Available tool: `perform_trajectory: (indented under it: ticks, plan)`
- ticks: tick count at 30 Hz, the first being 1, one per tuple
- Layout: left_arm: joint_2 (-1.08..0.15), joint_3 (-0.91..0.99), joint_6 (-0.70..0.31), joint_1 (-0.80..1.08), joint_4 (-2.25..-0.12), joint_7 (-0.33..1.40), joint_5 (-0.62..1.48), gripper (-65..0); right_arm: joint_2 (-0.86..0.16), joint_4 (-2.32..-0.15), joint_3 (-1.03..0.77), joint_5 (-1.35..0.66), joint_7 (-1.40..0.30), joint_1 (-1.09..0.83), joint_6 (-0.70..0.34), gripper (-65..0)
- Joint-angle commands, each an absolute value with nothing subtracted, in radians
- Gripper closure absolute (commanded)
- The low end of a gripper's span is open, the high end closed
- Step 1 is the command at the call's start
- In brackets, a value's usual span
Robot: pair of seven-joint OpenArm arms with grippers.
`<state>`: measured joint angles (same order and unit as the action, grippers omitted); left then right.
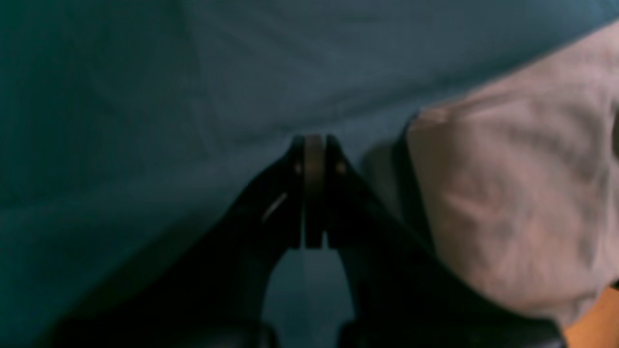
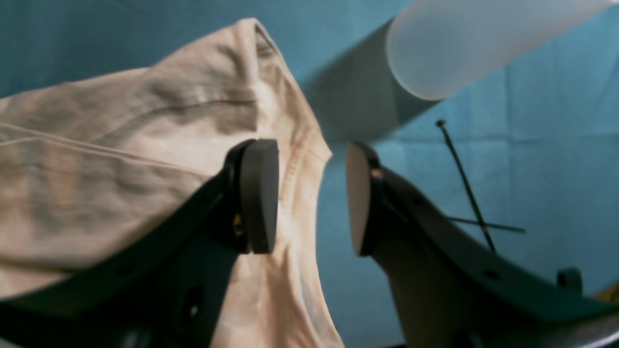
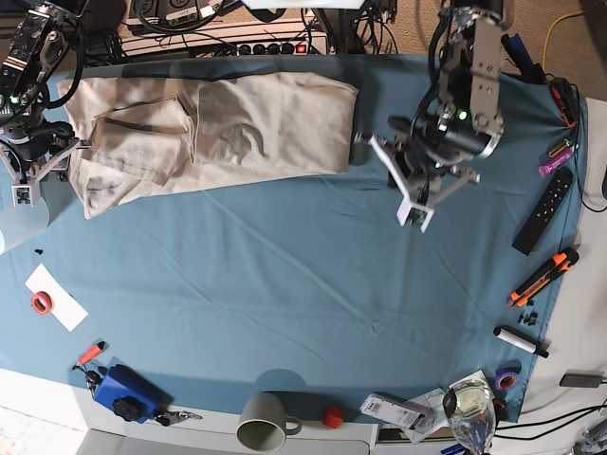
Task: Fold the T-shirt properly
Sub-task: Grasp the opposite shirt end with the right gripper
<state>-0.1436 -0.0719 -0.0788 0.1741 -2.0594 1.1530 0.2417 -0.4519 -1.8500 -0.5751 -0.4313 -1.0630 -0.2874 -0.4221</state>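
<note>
The beige T-shirt (image 3: 218, 128) lies spread across the back left of the blue-teal tablecloth (image 3: 285, 284), with a sleeve part folded over its left half. My left gripper (image 3: 359, 149) sits at the shirt's right edge. In the left wrist view this gripper (image 1: 313, 193) is shut with nothing seen between its pads, and the shirt (image 1: 512, 203) lies just to its right. My right gripper (image 3: 74, 147) is at the shirt's left end. In the right wrist view it (image 2: 312, 198) is open, with the shirt's hem (image 2: 145, 145) behind its left finger (image 2: 258, 193).
A black remote (image 3: 541, 213), a purple marker (image 3: 555, 156) and an orange cutter (image 3: 542, 277) lie along the right edge. A mug (image 3: 266, 420), a glass (image 3: 469, 408), a blue object (image 3: 123, 391) and a red tape roll (image 3: 40, 301) sit along the front and left.
</note>
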Motion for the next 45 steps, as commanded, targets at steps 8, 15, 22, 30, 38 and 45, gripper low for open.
perform_trajectory:
  ticks: [8, 15, 22, 30, 38, 45]
  plan:
    - [-0.150, -0.074, -0.083, 0.220, -2.114, 1.137, 0.278, 0.0, -0.497, -1.723, -0.624, -0.760, -1.183, -0.243, -0.551, -23.2]
    - [-0.150, -0.074, -0.106, 0.220, -2.114, 1.137, 0.293, 0.0, -0.564, -1.624, -0.773, -0.994, -1.323, -0.235, -0.644, -23.2]
    - [-0.150, -0.075, -0.106, 0.220, -2.114, 1.136, 0.292, 0.0, -0.630, -1.383, -0.793, -1.127, -1.358, -0.230, -0.673, -23.2]
    - [-0.150, -0.075, -0.106, 0.238, -2.114, 1.129, 0.292, 0.0, -0.628, -1.380, -0.793, -1.040, -1.353, -0.230, -0.698, -23.2]
    - [-0.149, -0.075, -0.106, 0.239, -2.114, 1.127, 0.293, 0.0, -0.589, -1.379, -0.791, -0.949, -1.320, -0.230, -0.698, -35.9]
    - [-0.150, -0.075, -0.106, 0.239, -2.114, 1.129, 0.293, 0.0, -0.520, -1.379, -0.757, -0.921, -1.325, -0.230, -0.698, -35.9]
